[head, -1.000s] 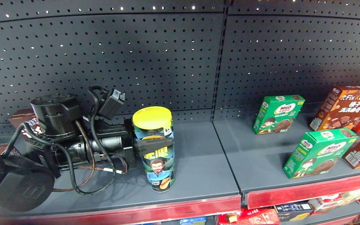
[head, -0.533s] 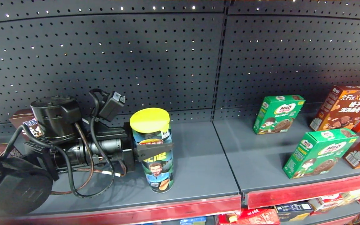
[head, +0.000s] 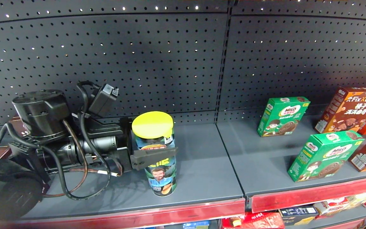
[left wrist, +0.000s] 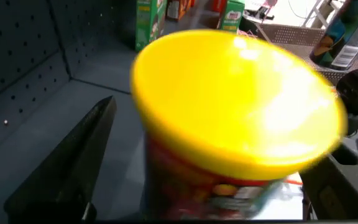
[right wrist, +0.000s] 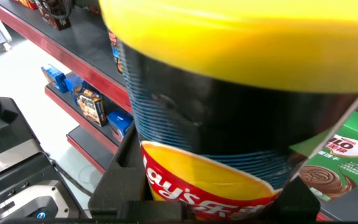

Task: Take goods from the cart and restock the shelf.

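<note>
Shop, snack aisle. Dark metal shelf with perforated back panel, red rail along front edge. Green snack boxes and brown boxes faced outward. More packaged goods on tier below.

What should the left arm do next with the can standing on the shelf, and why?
Probably draw the left gripper straight back off the can: it stands upright on the shelf, and one finger shows a gap beside it, so it seems released.
</note>
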Robot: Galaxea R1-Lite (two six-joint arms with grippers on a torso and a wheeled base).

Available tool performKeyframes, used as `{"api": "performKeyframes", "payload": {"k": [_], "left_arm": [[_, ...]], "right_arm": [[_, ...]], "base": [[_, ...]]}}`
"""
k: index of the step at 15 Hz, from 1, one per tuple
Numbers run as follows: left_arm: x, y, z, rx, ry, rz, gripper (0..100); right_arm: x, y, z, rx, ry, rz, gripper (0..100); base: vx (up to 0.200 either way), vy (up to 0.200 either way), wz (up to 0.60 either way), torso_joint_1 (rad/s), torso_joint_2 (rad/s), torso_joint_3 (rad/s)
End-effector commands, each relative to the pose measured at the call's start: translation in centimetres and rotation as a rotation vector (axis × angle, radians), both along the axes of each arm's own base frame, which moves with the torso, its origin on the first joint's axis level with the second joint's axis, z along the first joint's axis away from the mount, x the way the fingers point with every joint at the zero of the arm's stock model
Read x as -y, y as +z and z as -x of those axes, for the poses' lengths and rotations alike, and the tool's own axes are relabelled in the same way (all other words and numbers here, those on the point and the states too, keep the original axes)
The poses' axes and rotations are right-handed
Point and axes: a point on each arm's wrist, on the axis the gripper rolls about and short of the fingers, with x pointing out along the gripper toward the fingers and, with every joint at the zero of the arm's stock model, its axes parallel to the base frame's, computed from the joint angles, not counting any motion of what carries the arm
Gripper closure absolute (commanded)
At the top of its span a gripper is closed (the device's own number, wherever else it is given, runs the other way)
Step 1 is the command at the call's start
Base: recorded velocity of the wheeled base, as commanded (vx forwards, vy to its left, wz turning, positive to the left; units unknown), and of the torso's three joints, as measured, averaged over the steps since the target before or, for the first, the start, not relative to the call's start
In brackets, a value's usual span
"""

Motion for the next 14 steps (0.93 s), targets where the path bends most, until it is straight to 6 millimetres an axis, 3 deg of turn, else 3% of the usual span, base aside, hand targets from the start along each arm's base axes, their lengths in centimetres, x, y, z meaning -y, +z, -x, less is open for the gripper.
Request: {"api": "performKeyframes", "payload": {"k": [1,3,9,14], "left_arm": [[-0.4,0.7,0.8,0.023,0.006,0.008,0],[-0.6,0.7,1.2,0.021,0.009,0.007,0],[-3.6,0.2,3.3,0.01,0.097,0.0,0],[-6.0,1.2,5.1,0.056,0.183,0.012,0]], "right_arm": [[0.0,0.0,0.0,0.002,0.001,0.0,100],[0.0,0.0,0.0,0.002,0.001,0.0,100],[0.0,-0.2,0.0,-0.003,0.002,0.0,100],[0.0,-0.3,0.0,-0.009,0.002,0.001,100]], "base": [[0.0,0.0,0.0,0.0,0.0,0.0],[0.0,0.0,0.0,0.0,0.0,0.0],[0.0,0.0,0.0,0.0,0.0,0.0],[0.0,0.0,0.0,0.0,0.0,0.0]]}}
